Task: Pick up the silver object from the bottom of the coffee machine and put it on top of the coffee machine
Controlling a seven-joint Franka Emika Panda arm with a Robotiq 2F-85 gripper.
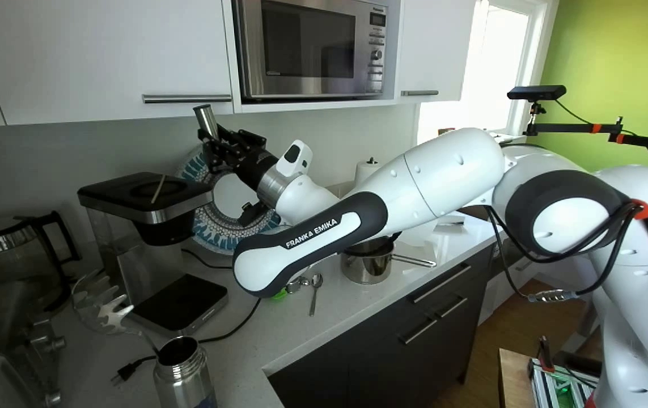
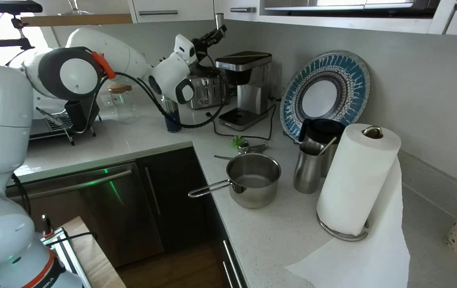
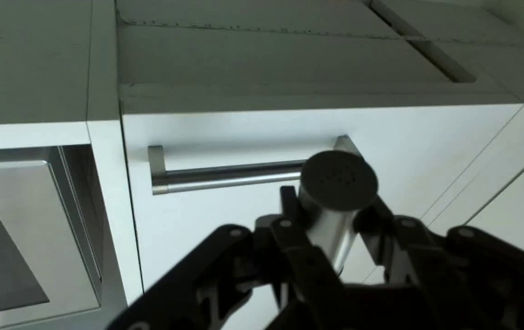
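Note:
The silver object is a shiny cylinder (image 1: 207, 121) with a dark, holed end face in the wrist view (image 3: 338, 181). My gripper (image 1: 211, 137) is shut on it, one finger on each side in the wrist view (image 3: 330, 211). The cylinder sticks up past the fingers, tilted in an exterior view, and also shows beside the upper cabinets (image 2: 219, 20). The black coffee machine (image 1: 131, 208) stands on the counter, also in an exterior view (image 2: 252, 98). The cylinder is higher than its flat top and off to one side. Its drip tray (image 1: 179, 300) holds nothing visible.
A thin stick (image 1: 158, 188) lies on the machine's top. White cabinets with a handle (image 3: 229, 176) and the microwave (image 1: 309, 48) hang above. A patterned plate (image 2: 356, 84) leans on the wall behind. A glass kettle (image 1: 6, 243), steel bottle (image 1: 185, 374) and pot (image 2: 254, 192) stand nearby.

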